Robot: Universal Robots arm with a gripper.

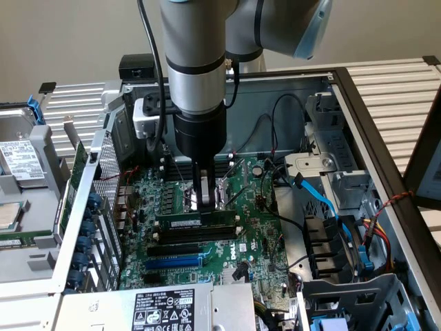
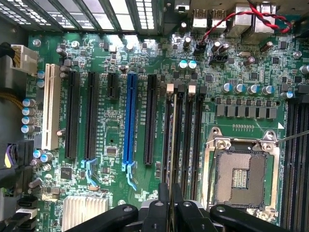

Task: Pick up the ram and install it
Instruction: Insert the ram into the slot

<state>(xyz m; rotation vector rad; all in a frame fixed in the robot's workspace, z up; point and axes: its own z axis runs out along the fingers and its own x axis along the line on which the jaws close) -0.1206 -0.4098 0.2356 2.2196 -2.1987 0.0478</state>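
My arm drops straight down, wrist vertical, into the open case (image 1: 303, 96). My claw (image 1: 204, 201) is drawn narrow, pinching the top edge of the ram (image 1: 196, 222). The ram stands on edge directly beneath my claw, lying lengthwise over the board (image 1: 256, 227), between the bare socket (image 2: 241, 169) and the black slots (image 1: 196, 239).

Behind the work area I see a plain pale beige wall (image 1: 69, 41), without marks. The furniture is a table of ribbed silver metal slats (image 1: 393, 83), and it shows on both sides of the exterior view. A dark flat panel (image 1: 428, 152) stands at that view's right edge. The light is soft and even.
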